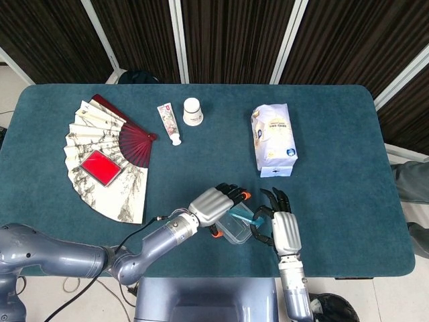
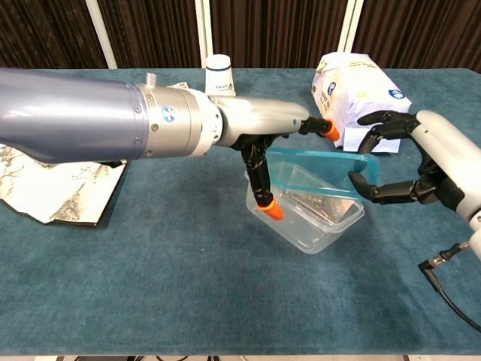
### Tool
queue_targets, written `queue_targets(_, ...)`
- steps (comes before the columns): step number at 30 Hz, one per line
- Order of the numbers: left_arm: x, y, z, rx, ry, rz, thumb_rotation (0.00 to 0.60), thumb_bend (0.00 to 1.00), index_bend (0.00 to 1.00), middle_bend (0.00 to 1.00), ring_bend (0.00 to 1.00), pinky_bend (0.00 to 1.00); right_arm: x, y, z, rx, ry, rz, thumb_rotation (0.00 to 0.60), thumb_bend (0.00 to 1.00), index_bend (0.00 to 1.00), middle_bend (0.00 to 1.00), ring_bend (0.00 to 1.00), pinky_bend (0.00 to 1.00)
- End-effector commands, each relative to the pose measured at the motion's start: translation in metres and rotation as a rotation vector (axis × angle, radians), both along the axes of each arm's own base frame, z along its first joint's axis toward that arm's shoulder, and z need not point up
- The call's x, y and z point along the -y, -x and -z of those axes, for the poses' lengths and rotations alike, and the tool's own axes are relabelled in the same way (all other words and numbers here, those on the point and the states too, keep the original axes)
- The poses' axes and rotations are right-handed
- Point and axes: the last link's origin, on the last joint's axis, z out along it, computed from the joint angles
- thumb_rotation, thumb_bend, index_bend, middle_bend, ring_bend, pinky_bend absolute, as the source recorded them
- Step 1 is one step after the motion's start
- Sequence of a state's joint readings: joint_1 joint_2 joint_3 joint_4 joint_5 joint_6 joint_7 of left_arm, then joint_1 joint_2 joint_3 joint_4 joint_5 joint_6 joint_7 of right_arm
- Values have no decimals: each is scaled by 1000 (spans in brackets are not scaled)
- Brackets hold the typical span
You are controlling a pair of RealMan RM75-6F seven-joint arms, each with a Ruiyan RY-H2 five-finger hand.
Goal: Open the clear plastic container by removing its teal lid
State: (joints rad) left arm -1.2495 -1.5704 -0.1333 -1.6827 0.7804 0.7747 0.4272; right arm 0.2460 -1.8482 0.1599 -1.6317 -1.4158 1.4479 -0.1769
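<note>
The left hand (image 2: pixel 263 143) is seen reaching in from the left, its orange-tipped fingers (image 2: pixel 272 210) spread down over the near-left side of the lid (image 2: pixel 319 167); whether the lid is truly pinched cannot be told. The right hand (image 2: pixel 421 162) is held with fingers curved and apart at the lid's right end, apparently bracing it. The lid is tilted up, fully off the container (image 2: pixel 312 218), which lies near the table's (image 1: pixel 335 134) front edge, between both hands. Its long axis runs left to right, so moving the lid clear is judged to call for a lift up and away. A bag (image 2: pixel 353 86) stands just behind; a cup (image 1: pixel 193 111), tube (image 1: pixel 169 122) and fan (image 1: pixel 107 157) lie well apart, obstructing nothing.
</note>
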Motion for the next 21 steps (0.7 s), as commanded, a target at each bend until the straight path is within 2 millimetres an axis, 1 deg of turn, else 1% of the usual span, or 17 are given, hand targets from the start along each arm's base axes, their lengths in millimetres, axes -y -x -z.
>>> queue_targets(1,-3,0,-8,21,-13,-6,600,0,0,0,0,96,2,-2,-3,11,15,-4,600,564,689,184,1,0)
queue_targets(5,-6,4,-21,48,-34,-13,600,0,0,0,0,96,6,-6,-8,25,42,-9,600,563,689,184,1,0)
queue_targets(12,-11,15,-46,103,-79,-43,600,0,0,0,0,96,19,-17,-25,43,103,-24,600,564,690,184,1,0)
queue_targets(16,-12,26,-63,124,-111,-53,600,0,0,0,0,96,27,-20,-38,31,141,-34,600,564,690,184,1,0)
queue_targets(21,-11,41,-83,162,-143,-73,600,0,0,0,0,97,38,-18,-57,2,189,-28,600,564,692,184,1,0)
